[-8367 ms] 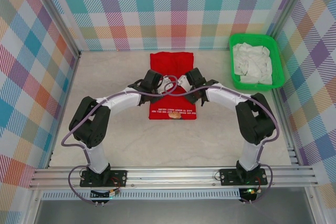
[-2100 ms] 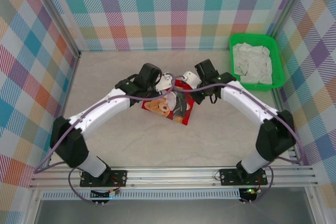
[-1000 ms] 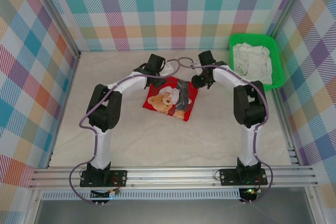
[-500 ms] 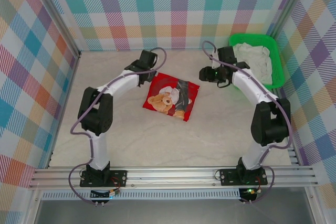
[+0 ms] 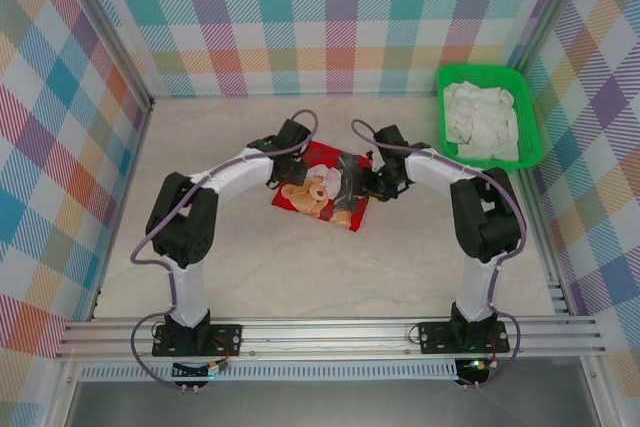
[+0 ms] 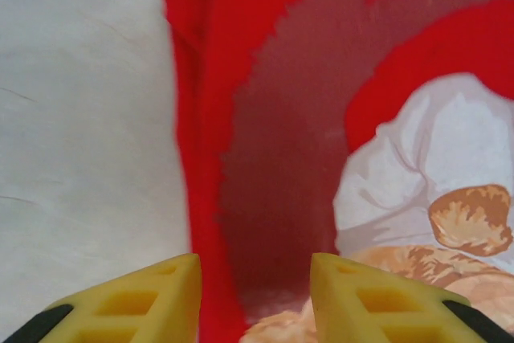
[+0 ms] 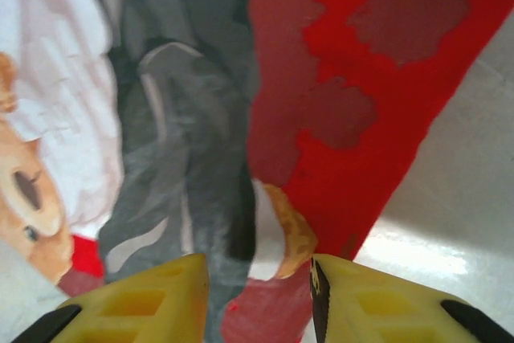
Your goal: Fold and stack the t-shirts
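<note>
Tee (image 5: 322,187): my left claw (image 6: 253,267) and right claw (image 7: 259,263), both open over its opposite edges, should pinch evenly.

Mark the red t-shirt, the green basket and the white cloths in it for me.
red t-shirt (image 5: 318,189), top view, teddy-bear print.
green basket (image 5: 480,70), top view, far rim.
white cloths (image 5: 480,119), top view, middle of pile.

Green basket (image 5: 490,165), pale table (image 5: 300,267), plaid walls (image 5: 340,17)
</note>
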You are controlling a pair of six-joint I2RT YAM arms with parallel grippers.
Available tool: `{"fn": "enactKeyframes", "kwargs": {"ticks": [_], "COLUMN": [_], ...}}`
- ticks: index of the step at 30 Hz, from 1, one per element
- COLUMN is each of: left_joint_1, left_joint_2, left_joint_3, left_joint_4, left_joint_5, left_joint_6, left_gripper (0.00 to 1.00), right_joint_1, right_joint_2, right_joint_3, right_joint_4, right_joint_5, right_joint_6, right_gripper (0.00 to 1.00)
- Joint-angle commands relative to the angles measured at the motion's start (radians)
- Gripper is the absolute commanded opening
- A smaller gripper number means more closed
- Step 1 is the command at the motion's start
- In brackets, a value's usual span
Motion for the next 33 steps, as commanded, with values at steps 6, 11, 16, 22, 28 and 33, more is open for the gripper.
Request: {"fn": "enactKeyframes", "kwargs": {"ticks": [6,11,16,22,28,33], "left_joint_1": [-0.016,-0.007,0.035,0.094,0.124,0.147], "left_joint_2": [0.151,0.256,0.354,0.484,0.648,0.766], "left_joint_3": [0.089,0.164,0.291,0.533,0.836,1.056], "left_joint_4": [-0.028,-0.053,-0.084,-0.155,-0.255,-0.337], "left_joint_5": [0.0,-0.039,-0.036,0.01,0.051,0.055], "left_joint_6": [-0.077,-0.074,-0.059,0.002,0.075,0.102], "left_gripper": [0.39,0.38,0.37,0.37,0.38,0.4], "right_joint_1": [-0.008,-0.034,-0.081,-0.136,-0.182,-0.21], "right_joint_2": [0.162,0.274,0.395,0.602,0.822,0.864], "right_joint_3": [0.135,0.275,0.478,0.86,1.248,1.288], "right_joint_4": [-0.073,-0.126,-0.206,-0.362,-0.475,-0.414], "right_joint_5": [0.021,0.009,0.005,0.011,-0.054,-0.096], "right_joint_6": [-0.011,-0.042,-0.074,-0.108,-0.078,-0.032], "right_gripper": [0.31,0.21,0.19,0.19,0.19,0.2]}}
